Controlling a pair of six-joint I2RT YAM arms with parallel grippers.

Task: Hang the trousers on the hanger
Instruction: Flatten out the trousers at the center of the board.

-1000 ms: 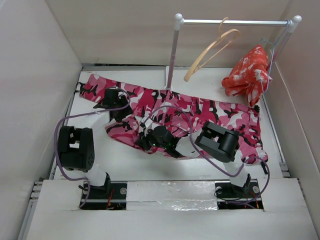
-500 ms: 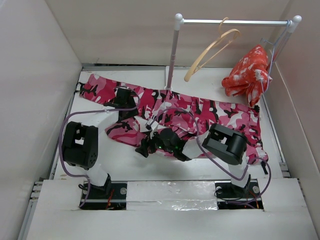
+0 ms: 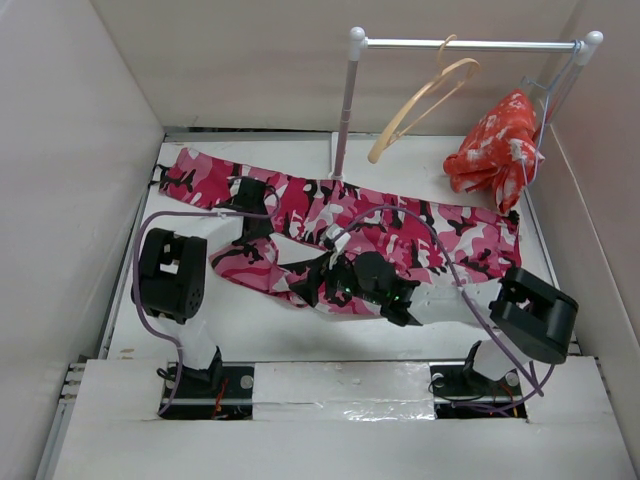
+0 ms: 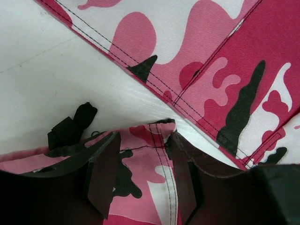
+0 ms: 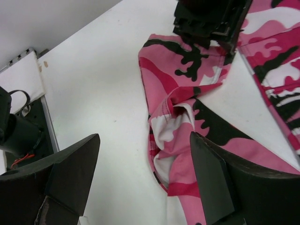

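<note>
Nearest you, the right gripper (image 5: 144,140) hangs low over the tabletop (image 3: 260,325) with its fingers spread wide and nothing between them; its arm reaches in from the right side, and in the overhead view the gripper sits at the near fold of the trousers (image 3: 400,215); through its wrist camera you see a crumpled, doubled-over bit of camouflage cloth lying just below and ahead of the fingers.

A little farther in and to the left, the left gripper (image 4: 143,140) is down on the cloth; its fingers (image 4: 103,178) stand apart astride a stitched hem, with the fabric filling the gap between them; you cannot tell whether they are pinching it or only straddling it.

The trousers lie on the tabletop, stretched from the far left corner across to the right edge, with one part folded back toward you at the middle.

Beyond them, at the back right, the hanger (image 3: 425,95) hangs tilted by its hook from the rail (image 3: 465,44), above and apart from the trousers; a red-orange garment (image 3: 495,150) hangs bunched at the rail's right end.
</note>
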